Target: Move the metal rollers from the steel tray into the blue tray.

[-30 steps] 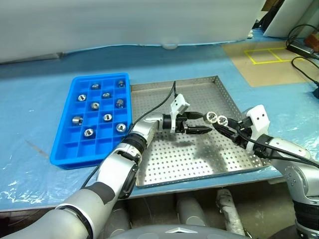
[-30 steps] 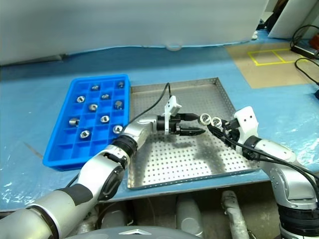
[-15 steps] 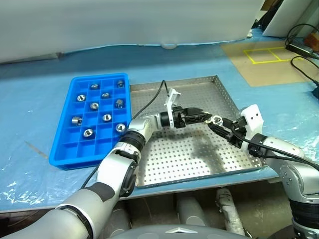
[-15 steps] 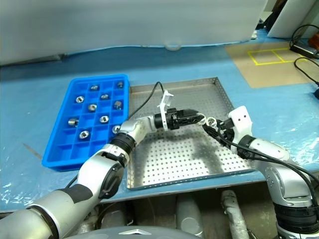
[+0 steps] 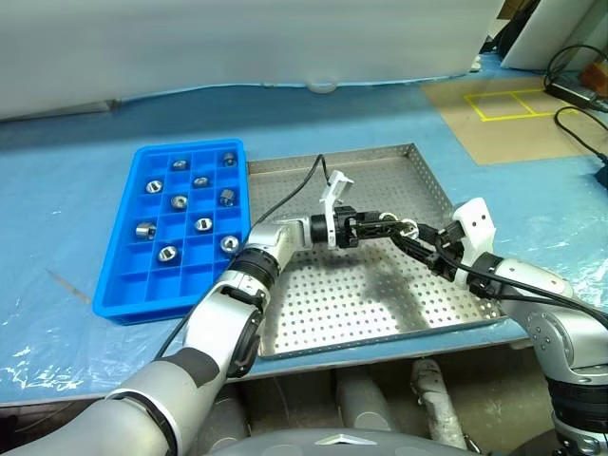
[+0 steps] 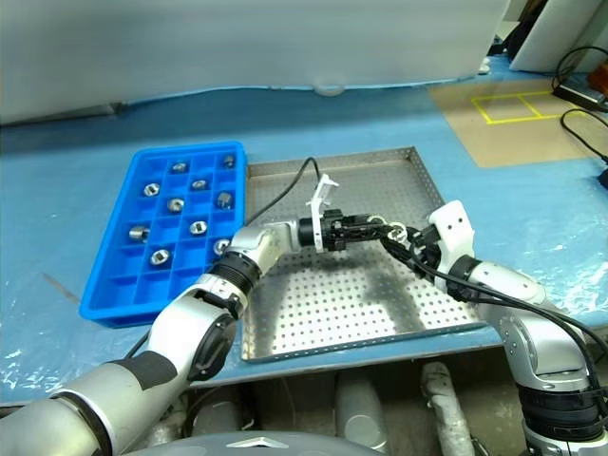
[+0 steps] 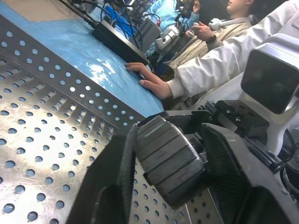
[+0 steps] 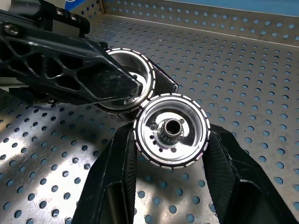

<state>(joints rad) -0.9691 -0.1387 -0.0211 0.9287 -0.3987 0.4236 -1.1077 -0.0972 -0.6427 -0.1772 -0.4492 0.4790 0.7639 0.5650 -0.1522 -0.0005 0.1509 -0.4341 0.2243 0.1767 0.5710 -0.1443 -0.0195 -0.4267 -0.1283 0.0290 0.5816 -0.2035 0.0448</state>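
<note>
As I look down the right wrist camera, the near roller [image 8: 170,130] sits square between the two black fingers of the right claw [image 8: 170,140], which is clamped tight on its rim, with the hollow hub facing the lens. Just behind it and touching it is the far roller [image 8: 133,65], and a finger of the left claw [image 5: 380,226] lies right across its face. That claw is drawn in narrow and looks pinched onto that roller, though I cannot see its other finger on the rim. From the head camera, both claws meet tip to tip in the air over the right half of the steel tray [image 5: 380,304], and the pair of rollers is held clear of its perforated floor. Several other rollers [image 5: 180,201] are already sitting one to a compartment in the blue tray [image 5: 119,294], which lies just beside the steel tray on its left. Both trays rest on the blue-covered desk [image 5: 76,171]. Past the far edge of the tray, the left wrist camera picks up a person's hand [image 7: 149,79] resting on the desk.
</note>
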